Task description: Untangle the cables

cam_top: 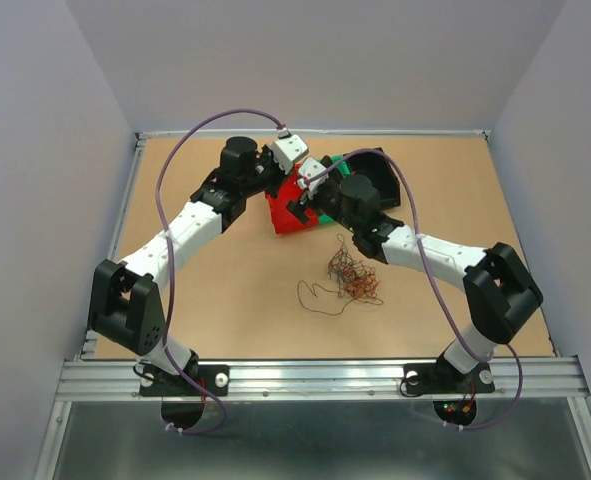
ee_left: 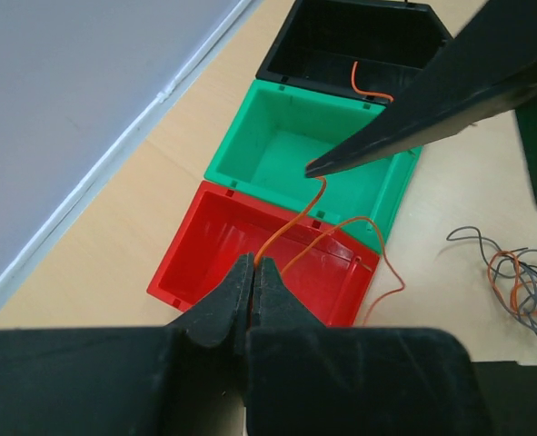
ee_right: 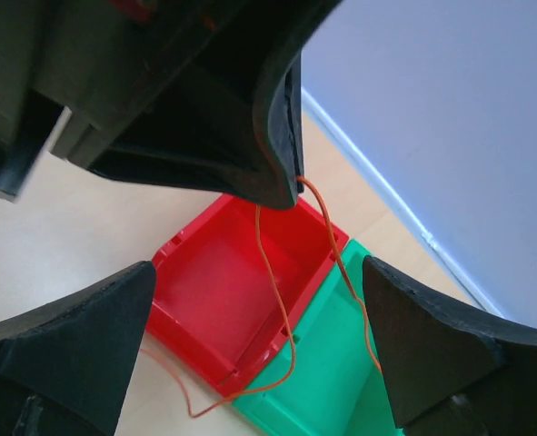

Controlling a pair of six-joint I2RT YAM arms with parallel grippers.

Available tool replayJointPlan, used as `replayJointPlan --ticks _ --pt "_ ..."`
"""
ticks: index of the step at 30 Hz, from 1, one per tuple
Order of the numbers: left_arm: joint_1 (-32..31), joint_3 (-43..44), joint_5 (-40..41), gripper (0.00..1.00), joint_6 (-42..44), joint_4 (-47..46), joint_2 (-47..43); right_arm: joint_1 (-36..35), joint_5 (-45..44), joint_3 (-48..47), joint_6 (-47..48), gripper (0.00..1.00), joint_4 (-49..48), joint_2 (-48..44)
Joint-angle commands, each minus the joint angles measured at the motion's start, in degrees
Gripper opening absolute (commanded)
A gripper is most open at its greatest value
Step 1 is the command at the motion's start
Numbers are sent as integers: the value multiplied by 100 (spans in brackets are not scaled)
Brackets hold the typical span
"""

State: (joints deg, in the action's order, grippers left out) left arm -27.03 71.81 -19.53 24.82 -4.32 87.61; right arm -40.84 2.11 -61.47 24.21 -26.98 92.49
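Barely started: left gripper [ee_left: 253,272] is pinched shut on one orange wire [ee_left: 295,218] dangling over the red bin [ee_left: 215,243]. Right gripper [ee_right: 259,268] gapes wide, holding nothing. Another orange strand [ee_left: 370,87] lies in the black bin [ee_left: 341,41]. Most cables [cam_top: 353,275] sit tangled on the table [cam_top: 225,290], near the bins. No readable writing anywhere.

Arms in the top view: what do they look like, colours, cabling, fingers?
Both the left arm and right arm have white links between black joint housings. A purple cable loops along each from base to wrist. The left gripper and right gripper have black, wedge-shaped fingers tapering to narrow tips.
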Motion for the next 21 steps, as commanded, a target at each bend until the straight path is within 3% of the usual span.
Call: replayJointPlan --ticks 1,4,10,21 --pt "-39 -106 116 0 59 1 -359 190 430 -269 296 100 -737 164" --pt "-31 -123 99 0 -12 27 -394 339 851 -146 182 100 -1035 261" --pt "-31 -62 -77 0 -267 203 -456 366 563 302 207 100 -1915 375" --pt "-31 96 -165 0 -390 423 -500 366 1274 461 -48 99 -2092 586"
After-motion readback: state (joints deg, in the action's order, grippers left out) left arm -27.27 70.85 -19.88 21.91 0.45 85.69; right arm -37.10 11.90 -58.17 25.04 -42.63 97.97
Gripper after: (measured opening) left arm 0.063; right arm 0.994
